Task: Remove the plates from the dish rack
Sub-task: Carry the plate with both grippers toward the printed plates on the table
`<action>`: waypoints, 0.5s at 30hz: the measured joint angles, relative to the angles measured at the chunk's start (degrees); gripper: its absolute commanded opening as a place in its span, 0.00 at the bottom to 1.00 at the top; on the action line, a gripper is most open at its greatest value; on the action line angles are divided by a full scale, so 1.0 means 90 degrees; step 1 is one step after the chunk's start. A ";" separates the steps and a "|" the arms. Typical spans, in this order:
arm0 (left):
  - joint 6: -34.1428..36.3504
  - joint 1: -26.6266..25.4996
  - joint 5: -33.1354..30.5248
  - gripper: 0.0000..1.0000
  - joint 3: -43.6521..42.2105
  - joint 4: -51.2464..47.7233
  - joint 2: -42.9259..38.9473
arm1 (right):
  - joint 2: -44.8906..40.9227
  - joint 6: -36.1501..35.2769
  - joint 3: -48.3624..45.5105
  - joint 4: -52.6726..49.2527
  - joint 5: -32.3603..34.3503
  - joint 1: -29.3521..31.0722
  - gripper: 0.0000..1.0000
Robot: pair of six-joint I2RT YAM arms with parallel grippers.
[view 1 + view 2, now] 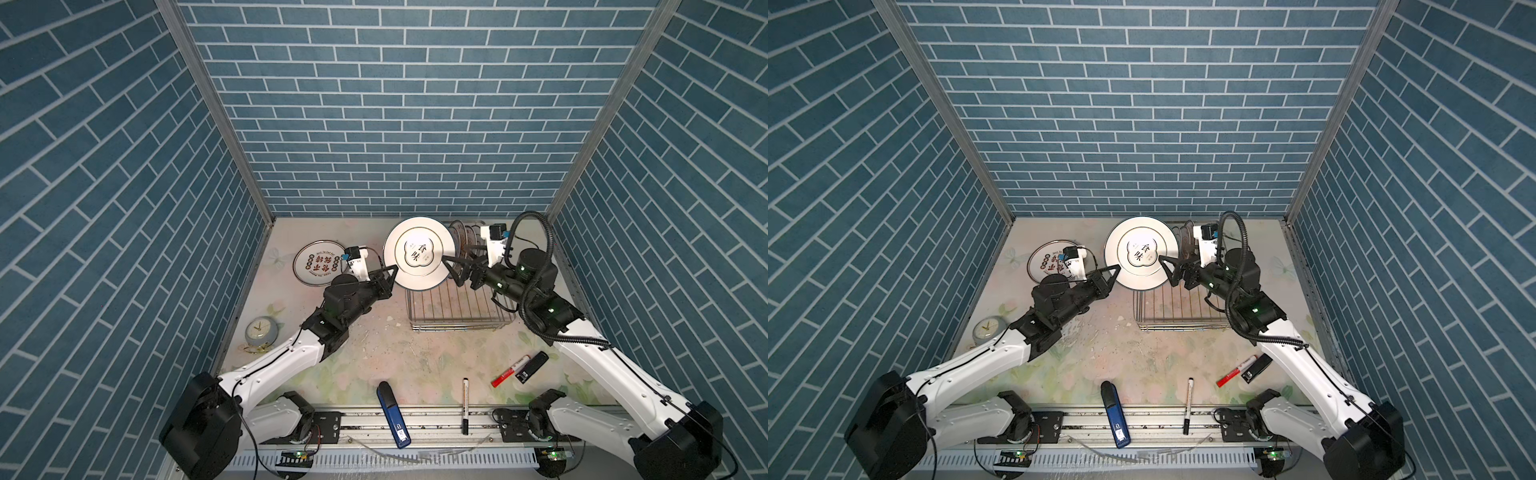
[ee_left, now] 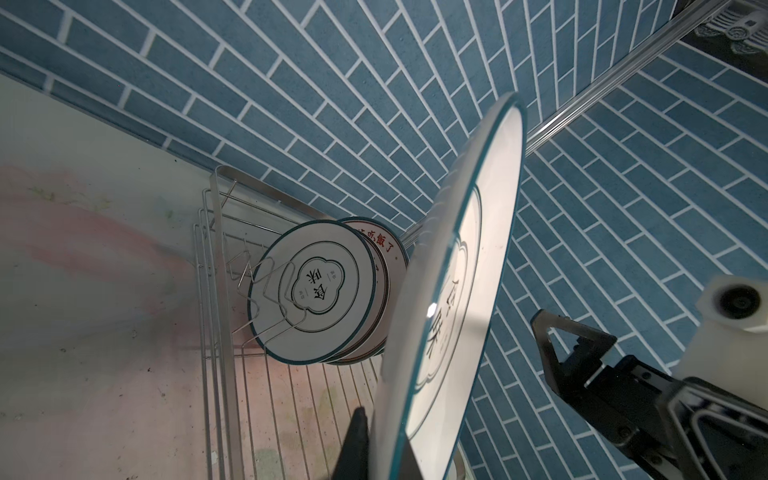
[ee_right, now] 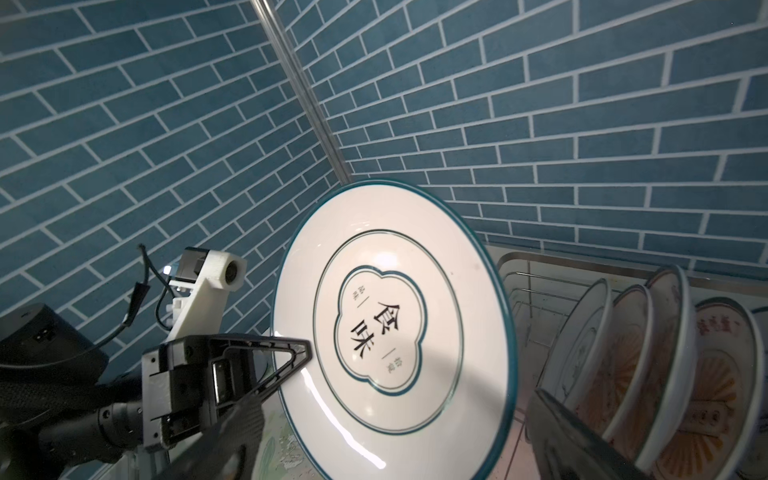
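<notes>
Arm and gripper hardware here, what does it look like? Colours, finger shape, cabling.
The left arm and right arm: white shells, black joints, green lights. The left gripper and right gripper: black, open-frame triangular fingers, white wrist camera brackets. A black corrugated hose loops over the right arm only.

Robot test booth, brick-print walls [image 1: 415, 104]

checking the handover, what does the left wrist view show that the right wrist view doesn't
Left wrist only: the right gripper, jaws open, and the quatrefoil emblem on the front racked plate.
Right wrist only: the left gripper shut on the held plate at its rim, and orange sunburst plates in the rack.
Both: the held plate, the dish rack, blue brick walls.
</notes>
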 measured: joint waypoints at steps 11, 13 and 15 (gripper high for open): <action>0.0056 0.0381 -0.0670 0.00 -0.0437 -0.0940 -0.1088 | 0.1020 -0.0996 0.0763 -0.0469 0.0588 0.1173 0.99; 0.0058 0.0427 -0.0816 0.00 -0.0571 -0.1107 -0.1394 | 0.1256 -0.1132 0.0896 -0.0517 0.0631 0.1324 0.99; 0.0039 0.0486 -0.1001 0.00 -0.0719 -0.1265 -0.1702 | 0.1515 -0.1251 0.1056 -0.0571 0.0680 0.1455 0.99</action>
